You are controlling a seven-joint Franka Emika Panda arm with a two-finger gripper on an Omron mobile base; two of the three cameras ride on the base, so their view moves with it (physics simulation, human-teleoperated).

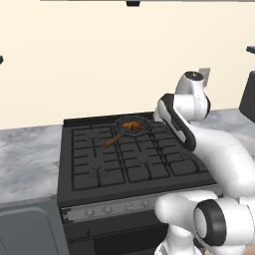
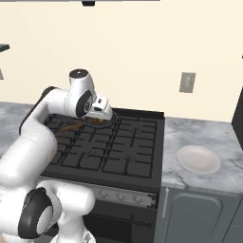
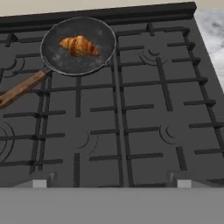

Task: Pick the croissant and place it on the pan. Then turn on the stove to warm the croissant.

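The croissant (image 3: 79,45) is lying inside the pan (image 3: 65,65), near the middle of its bowl, and the pan is sitting on a rear burner of the stove (image 3: 131,113), with its wooden handle (image 3: 19,91) pointing toward the front left. The placing step is judged to be done; the knob step is judged to remain.

The gripper (image 3: 111,186) is spread wide with nothing between its fingertips, as seen in the hand view, where the 2 tips stand well apart at the bottom over the bare grates. It is held above the stove, apart from the pan.

The croissant is judged light, soft and flaky, easily crushed or shed by a hard pinch; if it had to be moved again, it would best be taken gently across its thick middle, not by its thin ends. It is not expected to slide on the dark pan surface.

The knobs (image 1: 107,209) on the silver front strip are judged small, stiff and smooth. A knob would best be taken squarely across its face by both fingers and turned, as a glancing hold could slip off.
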